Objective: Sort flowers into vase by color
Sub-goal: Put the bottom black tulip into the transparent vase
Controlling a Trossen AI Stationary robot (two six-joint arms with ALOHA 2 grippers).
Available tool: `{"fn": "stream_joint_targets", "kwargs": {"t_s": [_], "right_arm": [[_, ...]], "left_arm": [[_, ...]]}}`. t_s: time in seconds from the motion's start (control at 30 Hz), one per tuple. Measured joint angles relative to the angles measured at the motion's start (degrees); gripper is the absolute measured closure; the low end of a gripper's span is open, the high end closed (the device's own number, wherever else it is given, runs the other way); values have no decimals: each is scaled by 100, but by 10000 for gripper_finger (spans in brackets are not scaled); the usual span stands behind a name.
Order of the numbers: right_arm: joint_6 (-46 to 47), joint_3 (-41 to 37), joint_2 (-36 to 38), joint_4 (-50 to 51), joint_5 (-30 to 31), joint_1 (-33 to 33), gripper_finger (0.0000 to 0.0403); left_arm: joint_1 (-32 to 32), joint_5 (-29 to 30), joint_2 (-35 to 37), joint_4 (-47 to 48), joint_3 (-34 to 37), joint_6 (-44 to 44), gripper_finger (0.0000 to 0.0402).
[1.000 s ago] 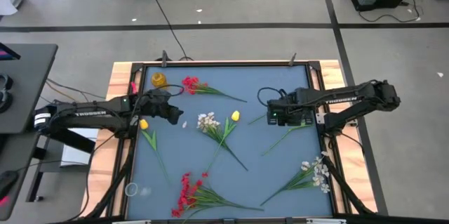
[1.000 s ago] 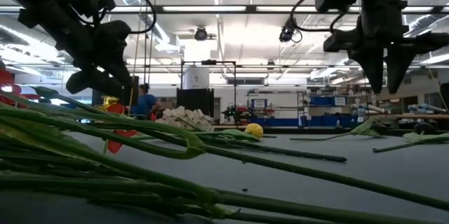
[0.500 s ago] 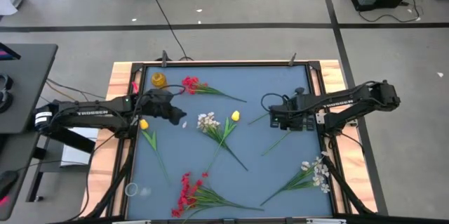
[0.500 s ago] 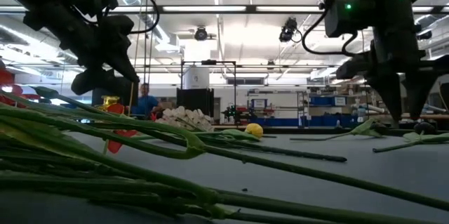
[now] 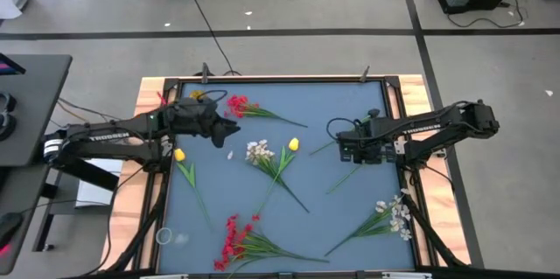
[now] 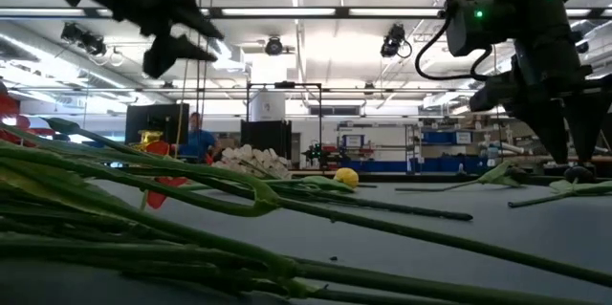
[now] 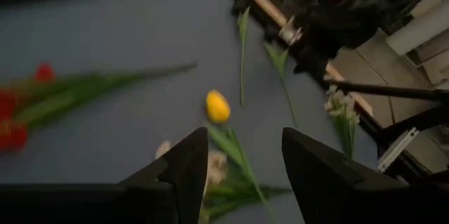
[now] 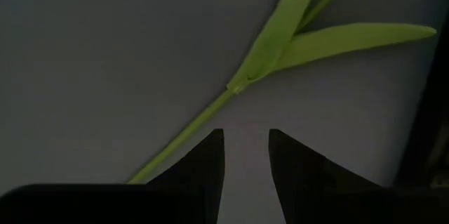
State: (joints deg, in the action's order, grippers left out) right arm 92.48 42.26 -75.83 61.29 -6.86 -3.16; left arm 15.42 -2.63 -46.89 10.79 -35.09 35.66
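The flowers lay scattered over the blue surface (image 5: pixel 341 218): a red sprig (image 5: pixel 239 106) near the far edge, a white cluster (image 5: pixel 257 150) and a yellow bud (image 5: pixel 293 144) side by side near the middle, a second yellow bud (image 5: pixel 179 154) by the left edge, a red bunch (image 5: pixel 231 237) at the near edge, and a white sprig (image 5: pixel 399 213) near the right rail. A bare green stem (image 5: pixel 354 170) lay on the right half, under the right gripper (image 5: pixel 341 149). That gripper hung low over the surface with its fingers (image 8: pixel 207 157) slightly apart, pinching nothing; the stem and its leaves (image 8: pixel 280 31) lay just ahead of the tips, apart from them. The left gripper (image 5: pixel 229 129) hovered above the surface beside the red sprig, fingers (image 7: pixel 186 171) spread and empty, the middle yellow bud (image 7: pixel 217 106) ahead of them.
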Motion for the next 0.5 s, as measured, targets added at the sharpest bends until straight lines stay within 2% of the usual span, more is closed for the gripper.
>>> {"fn": "stream_joint_targets", "kwargs": {"t_s": [0.23, 0.5], "right_arm": [[-4, 0, 0, 233, -112, 0, 280], [432, -2, 0, 148, -63, 96, 280]], "left_arm": [[78, 19, 0, 560, -517, -563, 214], [85, 20, -4, 857, -261, -676, 214]]}}
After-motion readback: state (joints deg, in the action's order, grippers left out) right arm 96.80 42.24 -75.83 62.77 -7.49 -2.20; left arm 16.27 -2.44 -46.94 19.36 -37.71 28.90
